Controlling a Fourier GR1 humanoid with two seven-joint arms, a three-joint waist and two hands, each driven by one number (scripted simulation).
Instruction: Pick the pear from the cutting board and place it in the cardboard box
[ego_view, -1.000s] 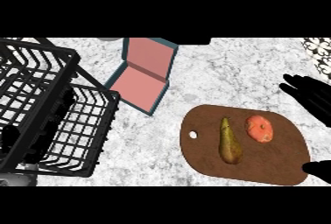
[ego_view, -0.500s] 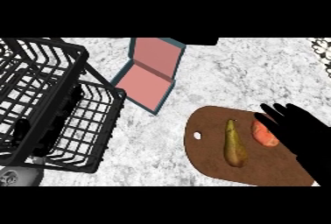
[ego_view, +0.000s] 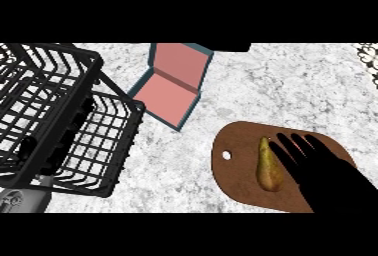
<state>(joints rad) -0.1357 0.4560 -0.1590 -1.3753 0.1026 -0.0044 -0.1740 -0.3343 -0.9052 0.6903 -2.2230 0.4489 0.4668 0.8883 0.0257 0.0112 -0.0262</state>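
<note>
Right hand (ego_view: 334, 176) lay flat over the cutting board (ego_view: 238, 172), released and holding nothing.

Its fingers (ego_view: 285, 148) were straight and spread, pointing toward 11 o'clock, with the pear (ego_view: 266, 166) just beside them at their 9 o'clock; whether they touched it could not be told. The pear rested lengthwise on the board, narrow end toward 12 o'clock. The cardboard box (ego_view: 174, 82) stood open on the counter (ego_view: 295, 85) at 11 o'clock from the board, well apart from it. A black wire basket (ego_view: 59, 115) sat at 9 o'clock.
</note>
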